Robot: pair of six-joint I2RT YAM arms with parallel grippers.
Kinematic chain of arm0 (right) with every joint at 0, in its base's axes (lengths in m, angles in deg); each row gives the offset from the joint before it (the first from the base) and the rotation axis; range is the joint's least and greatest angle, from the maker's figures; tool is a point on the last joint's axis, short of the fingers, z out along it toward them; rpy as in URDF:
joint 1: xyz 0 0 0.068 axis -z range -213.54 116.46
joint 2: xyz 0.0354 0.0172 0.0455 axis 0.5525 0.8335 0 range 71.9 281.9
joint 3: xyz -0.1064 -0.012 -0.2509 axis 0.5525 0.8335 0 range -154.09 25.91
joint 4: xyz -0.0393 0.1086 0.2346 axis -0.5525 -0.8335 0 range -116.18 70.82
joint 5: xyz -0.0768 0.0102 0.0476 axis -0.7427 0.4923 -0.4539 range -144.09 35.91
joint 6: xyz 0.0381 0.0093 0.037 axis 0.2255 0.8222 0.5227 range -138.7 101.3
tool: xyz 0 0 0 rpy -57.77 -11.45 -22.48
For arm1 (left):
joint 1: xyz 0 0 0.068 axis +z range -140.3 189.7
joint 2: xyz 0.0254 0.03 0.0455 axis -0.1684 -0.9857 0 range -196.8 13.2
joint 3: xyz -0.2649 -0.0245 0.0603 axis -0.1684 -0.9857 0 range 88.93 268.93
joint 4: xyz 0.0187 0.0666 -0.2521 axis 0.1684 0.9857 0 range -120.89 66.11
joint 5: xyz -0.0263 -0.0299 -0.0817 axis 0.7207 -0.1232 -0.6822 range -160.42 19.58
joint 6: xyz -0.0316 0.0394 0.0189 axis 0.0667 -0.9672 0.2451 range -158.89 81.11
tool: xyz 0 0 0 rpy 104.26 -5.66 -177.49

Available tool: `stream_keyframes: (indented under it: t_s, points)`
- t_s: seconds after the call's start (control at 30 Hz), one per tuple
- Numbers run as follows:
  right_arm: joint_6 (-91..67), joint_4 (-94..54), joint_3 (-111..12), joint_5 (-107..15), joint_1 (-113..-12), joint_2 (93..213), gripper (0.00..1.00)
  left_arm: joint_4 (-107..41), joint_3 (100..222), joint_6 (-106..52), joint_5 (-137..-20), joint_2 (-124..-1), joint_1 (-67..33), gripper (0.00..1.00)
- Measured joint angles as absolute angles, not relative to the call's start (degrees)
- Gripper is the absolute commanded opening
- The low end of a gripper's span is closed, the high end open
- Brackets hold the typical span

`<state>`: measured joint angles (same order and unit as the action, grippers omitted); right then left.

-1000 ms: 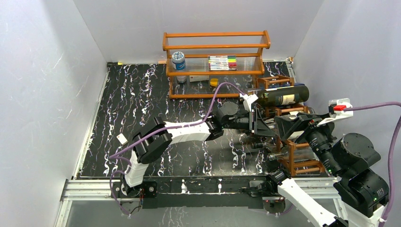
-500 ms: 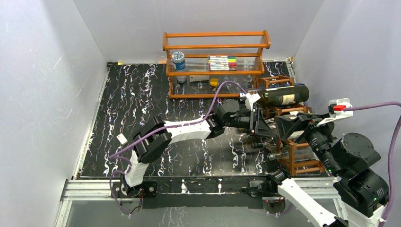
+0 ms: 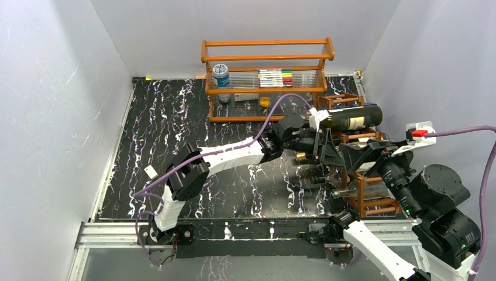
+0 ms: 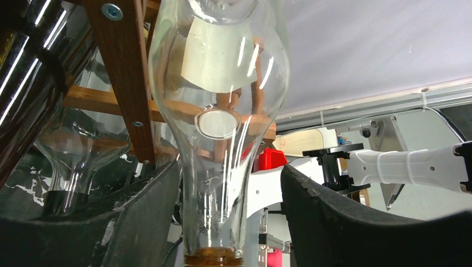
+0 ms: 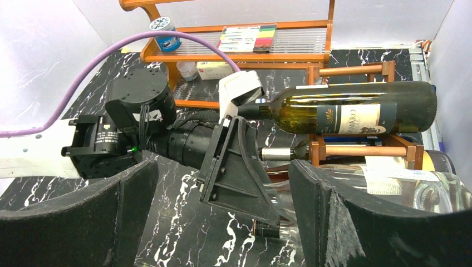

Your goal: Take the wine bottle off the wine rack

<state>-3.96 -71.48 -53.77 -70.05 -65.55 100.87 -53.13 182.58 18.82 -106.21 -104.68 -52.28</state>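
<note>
The reddish-brown wine rack (image 3: 365,175) stands at the right of the table. A dark green wine bottle (image 3: 351,119) lies on its top bars; the right wrist view shows it too (image 5: 345,114). A clear bottle with a gold cap (image 3: 301,157) sticks out of a middle cell. My left gripper (image 3: 326,153) is open around this bottle's neck (image 4: 220,167). The left finger is close against the glass and the right finger stands apart. My right gripper (image 3: 351,155) is open and empty, hovering over the rack's front (image 5: 362,150).
An orange shelf with clear panels (image 3: 266,79) stands at the back, holding a blue-lidded jar (image 3: 220,74) and a marker set (image 3: 275,77). More clear bottles (image 4: 78,150) lie in the rack's lower cells. The white right wall is close behind the rack.
My left gripper has opened wider around the clear bottle's neck. The gold cap now shows. The right arm has not moved.
</note>
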Motion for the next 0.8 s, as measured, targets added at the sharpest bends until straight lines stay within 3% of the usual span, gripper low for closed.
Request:
stream_keyframes:
  t_s: [0.33, 0.53, 0.8]
  points:
    - [-4.00, -71.34, -53.05, -70.05, -65.55, 100.89, 0.98, -47.95, 186.07, 16.42, -108.22, -106.67, -52.15, 0.30]
    - [-4.02, -71.34, -53.05, -70.05, -65.55, 100.89, 0.98, -48.25, 186.97, 17.40, -108.87, -107.44, -52.10, 0.02]
    - [-4.02, -71.32, -53.05, -70.05, -65.55, 100.89, 0.98, -55.60, 183.87, 23.79, -109.14, -107.50, -52.06, 0.00]
